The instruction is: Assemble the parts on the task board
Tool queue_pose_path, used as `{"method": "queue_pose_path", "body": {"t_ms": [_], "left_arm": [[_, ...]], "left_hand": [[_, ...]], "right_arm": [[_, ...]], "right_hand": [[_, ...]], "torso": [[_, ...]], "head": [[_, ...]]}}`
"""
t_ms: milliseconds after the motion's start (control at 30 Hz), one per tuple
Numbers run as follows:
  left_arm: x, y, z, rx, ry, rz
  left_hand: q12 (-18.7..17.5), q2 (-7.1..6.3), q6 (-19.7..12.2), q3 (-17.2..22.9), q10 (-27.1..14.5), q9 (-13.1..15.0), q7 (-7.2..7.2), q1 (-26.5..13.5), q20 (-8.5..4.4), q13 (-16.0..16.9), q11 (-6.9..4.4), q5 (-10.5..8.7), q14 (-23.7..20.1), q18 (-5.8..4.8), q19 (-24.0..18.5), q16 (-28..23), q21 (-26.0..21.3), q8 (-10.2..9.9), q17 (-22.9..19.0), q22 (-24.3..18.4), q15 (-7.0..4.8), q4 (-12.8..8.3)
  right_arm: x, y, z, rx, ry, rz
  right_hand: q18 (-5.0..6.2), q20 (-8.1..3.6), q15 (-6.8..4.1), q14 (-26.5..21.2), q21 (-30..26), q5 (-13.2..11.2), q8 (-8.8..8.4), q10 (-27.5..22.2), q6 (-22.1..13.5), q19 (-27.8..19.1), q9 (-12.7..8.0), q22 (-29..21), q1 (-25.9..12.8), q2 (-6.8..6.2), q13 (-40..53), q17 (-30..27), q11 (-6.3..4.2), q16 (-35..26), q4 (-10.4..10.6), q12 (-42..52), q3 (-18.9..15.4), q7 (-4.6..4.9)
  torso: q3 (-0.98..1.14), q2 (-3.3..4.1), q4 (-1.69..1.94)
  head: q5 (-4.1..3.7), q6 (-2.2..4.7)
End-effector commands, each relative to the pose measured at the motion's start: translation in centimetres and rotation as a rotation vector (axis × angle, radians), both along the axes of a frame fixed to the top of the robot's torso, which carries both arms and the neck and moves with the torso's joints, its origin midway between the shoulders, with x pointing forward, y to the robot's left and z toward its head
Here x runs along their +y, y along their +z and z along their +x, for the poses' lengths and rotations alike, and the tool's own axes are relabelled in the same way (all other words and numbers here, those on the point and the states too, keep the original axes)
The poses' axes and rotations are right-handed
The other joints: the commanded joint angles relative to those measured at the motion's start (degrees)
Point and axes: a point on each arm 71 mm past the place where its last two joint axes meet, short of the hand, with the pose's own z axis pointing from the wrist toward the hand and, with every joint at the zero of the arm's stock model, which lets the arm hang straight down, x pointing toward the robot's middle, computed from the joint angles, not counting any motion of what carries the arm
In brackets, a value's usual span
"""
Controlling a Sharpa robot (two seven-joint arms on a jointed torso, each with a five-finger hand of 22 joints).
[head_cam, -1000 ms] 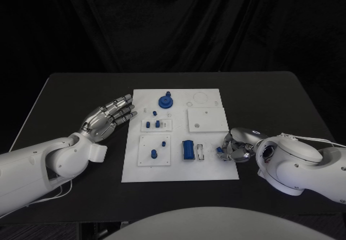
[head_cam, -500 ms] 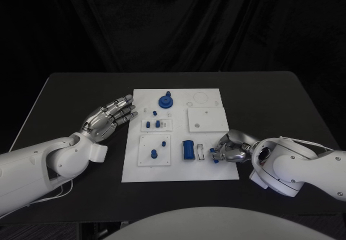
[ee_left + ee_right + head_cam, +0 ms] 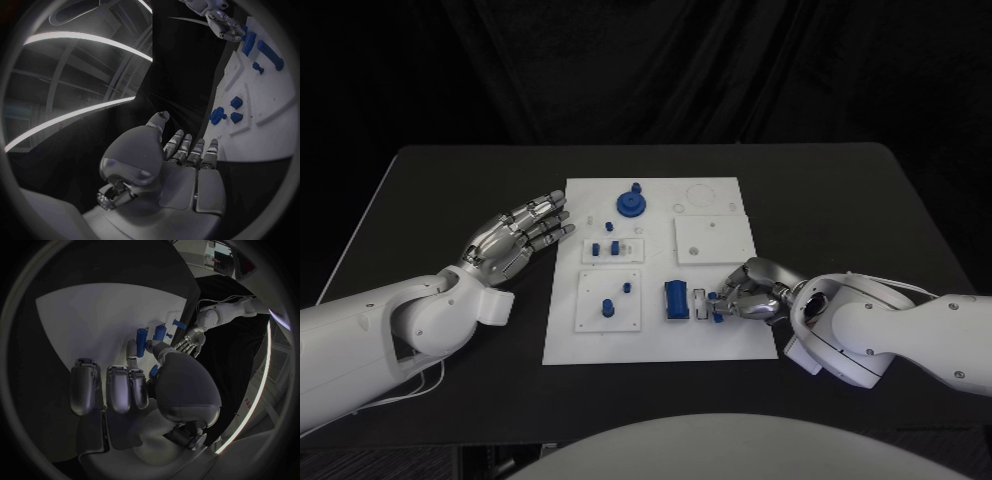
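The small blue part you are holding is at the near right of the task board, just right of the long blue block and the narrow white slot beside it. Over the last second your right hand has slid in from the board's right edge onto the board, and its fingertips are closed around that part, with blue showing between them. You appear to be pinching it, and it has moved along with your hand towards the slot; the right wrist view shows a sliver of blue at the thumb. That puts you at the placing step, with seating the piece not yet done.

The board is a white plate with raised square panels, a blue round knobbed part at the far end and short blue pegs in the middle.

Your left hand has not moved: it hovers over the desk beside the board's left edge, fingers apart, holding nothing.
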Motion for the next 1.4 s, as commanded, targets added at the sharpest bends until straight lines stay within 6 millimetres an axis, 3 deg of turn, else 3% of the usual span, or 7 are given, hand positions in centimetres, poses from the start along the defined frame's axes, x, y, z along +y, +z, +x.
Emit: {"method": "queue_pose_path", "body": {"t_ms": [33,300,367,667,1100,1400], "left_arm": [[-0.28,0.02,-0.05,-0.005,-0.014,-0.016],[-0.38,-0.01,0.00,-0.004,-0.018,-0.017],[-0.38,-0.01,0.00,-0.004,-0.019,-0.017],[-0.42,-0.04,0.04,-0.003,-0.021,-0.018],[-0.46,-0.09,0.05,0.000,-0.025,-0.018],[-0.47,-0.15,0.01,0.002,-0.027,-0.019]], "left_hand": [[0.20,-0.02,-0.01,0.33,-0.05,0.09,0.21,-0.64,-0.13,0.07,-0.26,0.24,-0.20,-0.45,0.30,0.15,0.27,0.37,0.06,-0.05,0.11,0.08],[0.20,-0.02,-0.01,0.33,-0.05,0.09,0.21,-0.64,-0.13,0.07,-0.26,0.24,-0.20,-0.45,0.30,0.15,0.27,0.37,0.06,-0.05,0.11,0.08],[0.20,-0.02,-0.01,0.33,-0.05,0.09,0.21,-0.64,-0.13,0.07,-0.26,0.24,-0.20,-0.45,0.30,0.15,0.27,0.37,0.06,-0.05,0.11,0.08],[0.17,-0.05,0.06,0.38,-0.04,0.09,0.36,-0.72,-0.15,0.07,-0.31,0.23,-0.24,-0.41,0.28,0.13,0.25,0.43,0.05,-0.12,0.04,0.05],[0.10,-0.03,0.02,0.41,-0.07,0.08,0.40,-0.76,-0.16,0.05,-0.33,0.23,-0.27,-0.39,0.27,0.09,0.25,0.43,0.04,-0.14,0.03,0.05],[0.10,-0.03,0.02,0.41,-0.07,0.08,0.40,-0.76,-0.16,0.05,-0.33,0.23,-0.27,-0.39,0.27,0.09,0.25,0.43,0.04,-0.14,0.03,0.05]], "right_arm": [[0.23,0.00,0.16,-0.006,-0.019,0.033],[0.65,-0.09,0.40,-0.011,-0.019,0.038],[0.70,-0.09,0.44,-0.014,-0.018,0.038],[0.84,-0.12,0.69,-0.032,-0.009,0.024],[0.86,-0.23,0.79,-0.036,0.008,-0.017],[0.79,-0.17,0.75,-0.041,0.010,-0.020]], "right_hand": [[-0.78,-0.38,-0.34,3.73,0.15,-0.25,0.23,5.98,-0.21,2.95,0.12,11.99,-0.40,0.30,15.10,2.09,-0.34,0.18,-0.40,0.16,0.61,-0.22],[-0.68,-0.32,-0.27,3.63,-0.28,-0.89,0.39,5.98,-0.36,2.79,0.43,11.84,-1.81,0.88,15.10,1.54,-0.27,-0.01,0.35,0.16,0.06,-0.15],[-0.64,-0.29,-0.25,3.59,-0.42,-2.43,0.50,5.98,-0.36,2.74,0.61,11.79,-2.67,1.04,15.10,1.33,-0.26,-0.09,0.81,0.16,-0.52,-0.15],[-0.57,-0.25,-0.21,3.50,-0.69,-4.59,0.49,5.98,-0.64,2.63,0.82,11.70,-3.69,1.44,15.10,0.85,-0.19,-0.27,1.38,0.16,-1.34,-0.06],[-0.50,0.14,0.22,3.39,-1.06,-14.91,0.14,5.98,-1.02,2.49,1.06,11.58,-8.58,1.90,15.10,0.11,0.32,-0.55,5.10,0.16,-6.40,0.50],[-0.50,0.23,0.29,3.36,-1.09,-18.71,-0.01,5.98,-1.18,2.49,1.17,11.58,-9.70,2.32,15.10,-0.14,0.38,-0.64,6.32,0.16,-8.64,0.55]], "torso": [[0.04,0.01,0.10],[0.05,-0.03,-0.08],[0.04,-0.03,-0.12],[0.06,0.00,-0.08],[0.04,-0.03,-0.18],[0.07,-0.04,-0.16]], "head": [[-0.10,-0.01],[0.35,-0.01],[0.42,-0.01],[0.34,-0.01],[0.52,-0.01],[0.54,-0.01]]}}
